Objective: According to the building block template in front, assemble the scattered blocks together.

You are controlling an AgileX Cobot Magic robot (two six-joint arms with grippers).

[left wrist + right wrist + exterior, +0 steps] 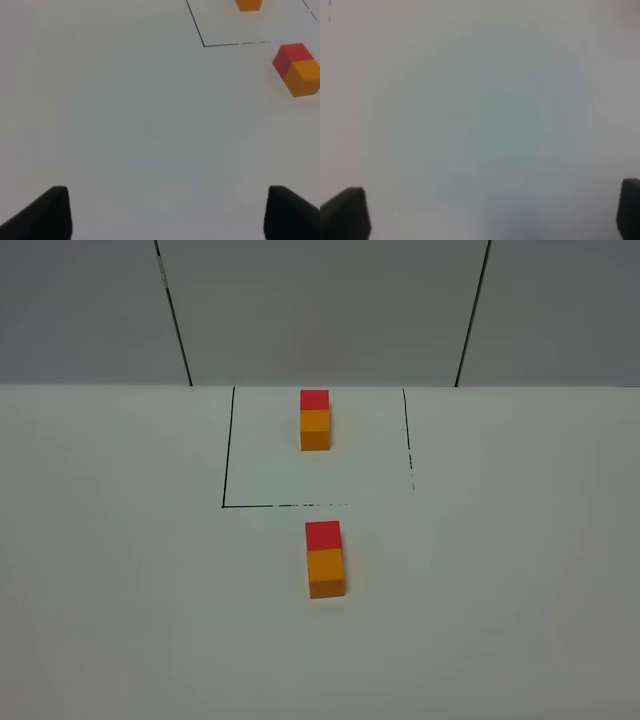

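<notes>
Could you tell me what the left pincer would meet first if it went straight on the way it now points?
Probably only the bare table: the open left pincer faces empty surface. The joined red and orange blocks lie well off to one side.

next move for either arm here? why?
Probably none beyond holding both arms back. The near red cube and orange cube already sit joined, red behind orange, matching the framed template pair. Both the left tool and the right tool are open, empty, and well clear of the blocks. At most, a check that no gap remains.
</notes>
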